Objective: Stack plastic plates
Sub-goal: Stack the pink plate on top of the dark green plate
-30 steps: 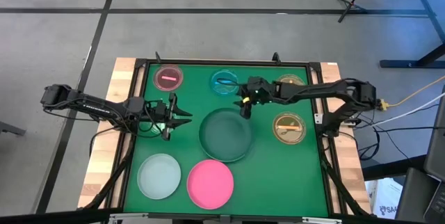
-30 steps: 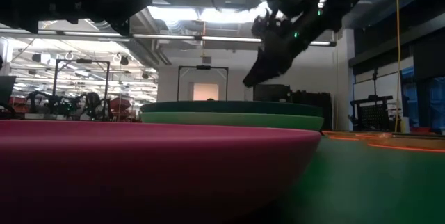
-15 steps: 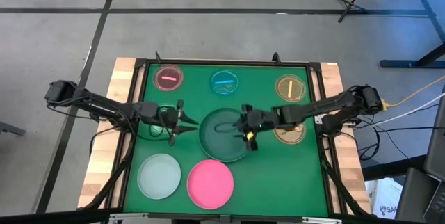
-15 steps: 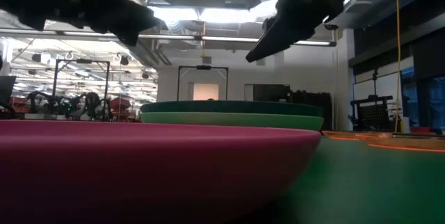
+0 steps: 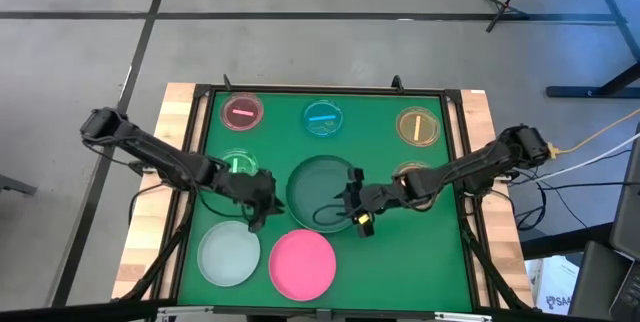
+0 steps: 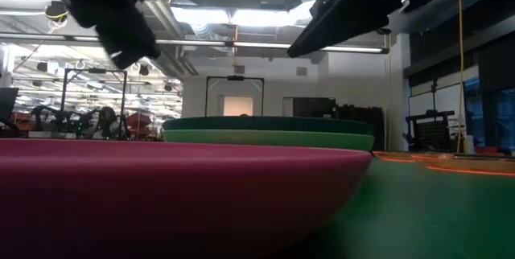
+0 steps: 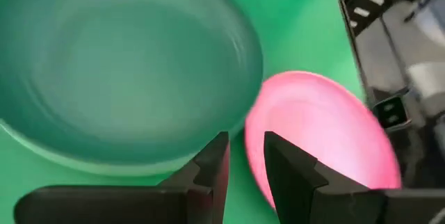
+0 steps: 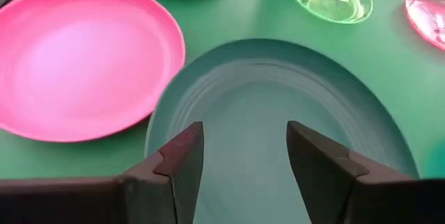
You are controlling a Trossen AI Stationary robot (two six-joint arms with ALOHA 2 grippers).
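Observation:
The dark green plate sits nested on a light green one at the table's middle. The large pink plate and the pale plate lie near the front edge. Small translucent plates rest on the mat: pink, blue, amber, a second amber partly under the right arm, and green. My left gripper hovers between the dark green and pale plates, with a narrow gap between its fingers. My right gripper is open above the dark green plate's near-right rim.
A black frame borders the green mat, with wooden table strips outside it. The low view shows both grippers well above the plates. Bare mat lies right of the pink plate, near the front right corner.
My right gripper has swept from beside the blue plate toward the near edge, across the dark green plate to its near-right rim. My left gripper has moved right and toward the near edge, off the small green plate, which now shows for the most part. No plate has moved.

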